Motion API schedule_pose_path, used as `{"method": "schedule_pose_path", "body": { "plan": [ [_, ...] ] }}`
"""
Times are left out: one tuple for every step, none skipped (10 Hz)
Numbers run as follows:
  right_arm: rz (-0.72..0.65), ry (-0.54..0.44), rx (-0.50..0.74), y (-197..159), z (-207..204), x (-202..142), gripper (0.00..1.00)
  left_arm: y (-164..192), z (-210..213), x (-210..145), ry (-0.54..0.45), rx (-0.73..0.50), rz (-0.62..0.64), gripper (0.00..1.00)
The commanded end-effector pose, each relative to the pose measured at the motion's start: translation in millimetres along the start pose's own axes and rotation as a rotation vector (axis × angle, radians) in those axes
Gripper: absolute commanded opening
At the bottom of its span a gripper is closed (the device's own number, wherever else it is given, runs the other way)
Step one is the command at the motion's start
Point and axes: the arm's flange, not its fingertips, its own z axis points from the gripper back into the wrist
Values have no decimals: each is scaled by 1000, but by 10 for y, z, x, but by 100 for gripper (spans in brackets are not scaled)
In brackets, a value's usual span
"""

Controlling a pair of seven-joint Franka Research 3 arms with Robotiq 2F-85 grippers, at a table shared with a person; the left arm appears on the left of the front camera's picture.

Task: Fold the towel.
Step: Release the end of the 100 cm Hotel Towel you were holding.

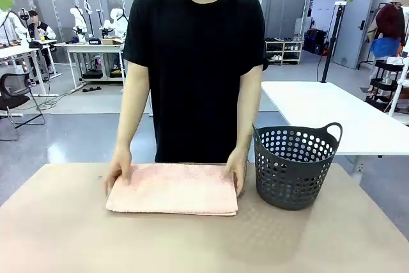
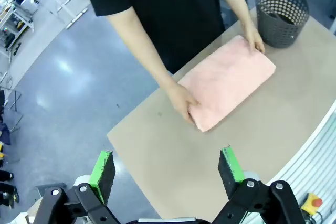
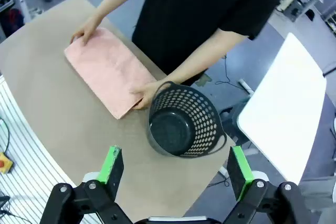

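The pale salmon-pink towel lies folded into a flat rectangle on the tan table, in front of the person. The person's hands rest on its two far corners, one hand at picture left and the other hand beside the basket. From above, my two wrist views show the same flat rectangle. My left gripper hangs open high above the table's near side, nothing between its green pads. My right gripper is open too, high up on my side of the basket.
A dark perforated basket with handles stands right of the towel, its inside bare. A white table stands behind at the right. A red button sits on the robot's base edge.
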Motion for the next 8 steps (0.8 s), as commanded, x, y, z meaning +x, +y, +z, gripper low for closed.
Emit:
{"method": "schedule_pose_path", "body": {
  "plan": [
    [-66, -24, -48, 8, -27, -119, 100, 6, -54, -14, -3, 51, 41, 100],
    [-70, -25, -43, -26, -26, -126, 100, 29, -42, -10, 1, 50, 46, 100],
    [-61, 12, -30, -47, -103, -78, 100, 48, -66, 32, 12, 33, 6, 100],
    [-36, -15, -26, -30, 54, -97, 100, 60, 25, -36, 1, 21, 23, 100],
    [-36, -15, -26, -30, 54, -97, 100, 60, 25, -36, 1, 21, 23, 100],
    [-36, -15, -26, -30, 54, -97, 100, 60, 25, -36, 1, 21, 23, 100],
    [-36, -15, -26, -30, 54, -97, 100, 60, 25, -36, 1, 21, 23, 100],
    [-36, -15, -26, -30, 54, -97, 100, 60, 25, -36, 1, 21, 23, 100]
  ]
}}
